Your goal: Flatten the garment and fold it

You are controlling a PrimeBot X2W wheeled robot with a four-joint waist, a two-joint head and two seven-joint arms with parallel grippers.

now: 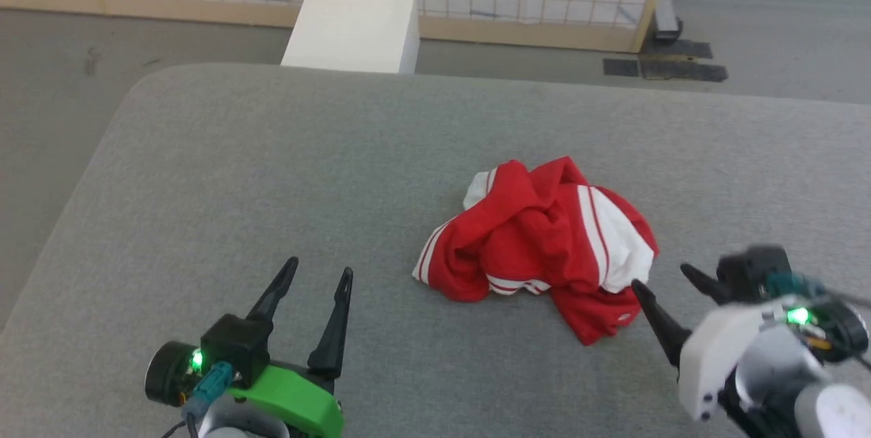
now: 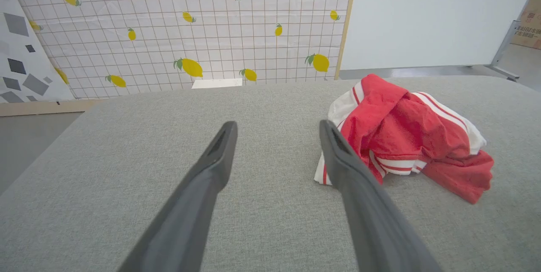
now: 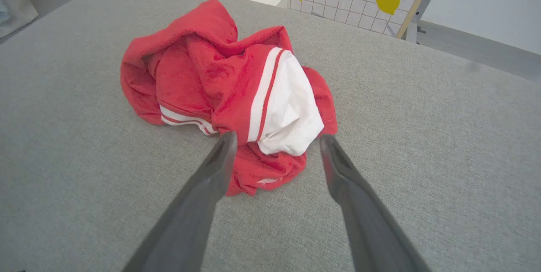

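Softly crumpled red garment (image 1: 544,237)

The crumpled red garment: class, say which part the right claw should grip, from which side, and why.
Grip the white sleeve on the garment's near right side, bringing the right claw in low from the robot's side. The sleeve bulges toward the open fingers as a raised fold, so they can probably straddle it without digging under the heap.

Left end effector (image 1: 320,266) has dark tapered fingers (image 1: 335,329), green housing; right end effector (image 1: 660,275) housing seems white.
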